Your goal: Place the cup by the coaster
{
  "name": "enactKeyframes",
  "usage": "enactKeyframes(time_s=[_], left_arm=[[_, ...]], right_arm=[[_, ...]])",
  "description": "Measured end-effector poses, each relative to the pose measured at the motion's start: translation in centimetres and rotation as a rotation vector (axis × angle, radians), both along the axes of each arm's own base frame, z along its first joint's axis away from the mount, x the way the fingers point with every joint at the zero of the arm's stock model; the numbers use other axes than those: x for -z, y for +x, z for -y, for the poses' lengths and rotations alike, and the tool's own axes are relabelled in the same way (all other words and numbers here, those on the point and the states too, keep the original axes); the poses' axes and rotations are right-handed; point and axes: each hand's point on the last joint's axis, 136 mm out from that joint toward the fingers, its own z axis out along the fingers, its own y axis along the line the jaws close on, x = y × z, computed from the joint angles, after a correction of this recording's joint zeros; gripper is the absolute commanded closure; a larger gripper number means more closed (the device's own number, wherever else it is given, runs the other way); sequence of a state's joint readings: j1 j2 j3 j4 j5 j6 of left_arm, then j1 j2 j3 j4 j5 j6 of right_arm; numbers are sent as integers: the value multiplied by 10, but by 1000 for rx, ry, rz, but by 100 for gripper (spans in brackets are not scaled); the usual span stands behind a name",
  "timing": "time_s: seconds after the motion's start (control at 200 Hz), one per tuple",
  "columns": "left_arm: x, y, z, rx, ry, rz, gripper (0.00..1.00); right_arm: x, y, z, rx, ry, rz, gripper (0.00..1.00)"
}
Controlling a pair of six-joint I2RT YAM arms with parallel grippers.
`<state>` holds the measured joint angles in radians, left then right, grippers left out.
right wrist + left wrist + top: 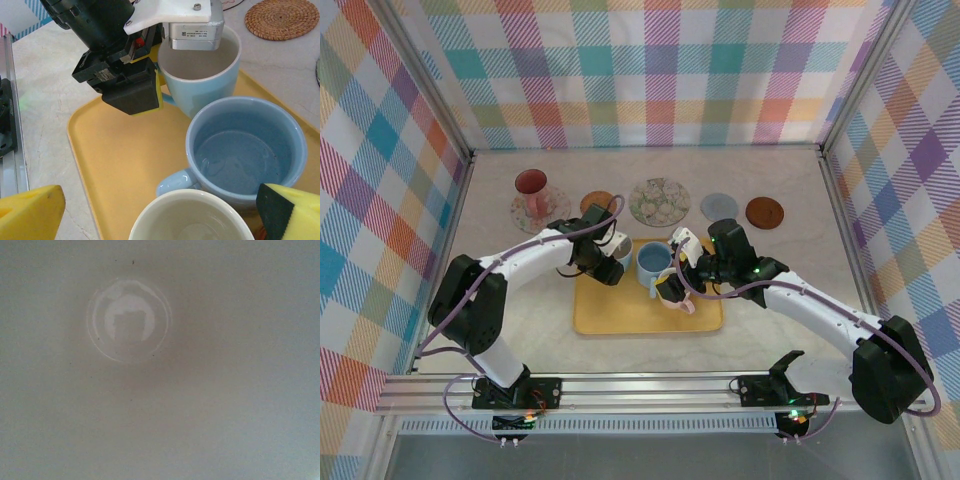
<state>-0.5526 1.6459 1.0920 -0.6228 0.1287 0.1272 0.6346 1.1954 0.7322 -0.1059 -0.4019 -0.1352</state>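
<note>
cup (pixel 206 95) handle inside left gripper (pixel 167 70) (on tray (pixel 125 165))

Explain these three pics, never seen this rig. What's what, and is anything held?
Two robot arms are bolted at the near edge of a table, and each ends in a two-finger gripper. One picture comes from a fixed camera above and behind them. The other two come from cameras on the wrists.

A yellow tray holds a pale blue cup, a blue mug and a pink mug. Beyond it lie several coasters, and a pink cup stands on the leftmost.

The left gripper straddles the pale blue cup's handle; I cannot tell whether it grips yet. Its camera seems to look into that cup. The right gripper is open, with its yellow pads either side of the pink mug, holding nothing.
</note>
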Motion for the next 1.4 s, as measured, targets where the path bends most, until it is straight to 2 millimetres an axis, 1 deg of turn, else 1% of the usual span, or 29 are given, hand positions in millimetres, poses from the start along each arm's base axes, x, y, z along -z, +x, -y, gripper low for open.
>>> enactKeyframes(time_s=[0.165,0.48,0.645,1.03,1.4], left_arm=[[-1,4,2,0,3,5,59],[6,5,1,1,18,-9,60],[8,5,0,0,25,-11,64],[5,8,2,0,23,0,70],[6,9,1,-2,31,1,74]], right_arm=[[0,0,0,0,0,0,1],[0,0,0,0,-1,2,1],[0,0,0,0,-1,2,1],[0,0,0,-1,-1,4,1],[0,0,0,-2,-2,4,1]])
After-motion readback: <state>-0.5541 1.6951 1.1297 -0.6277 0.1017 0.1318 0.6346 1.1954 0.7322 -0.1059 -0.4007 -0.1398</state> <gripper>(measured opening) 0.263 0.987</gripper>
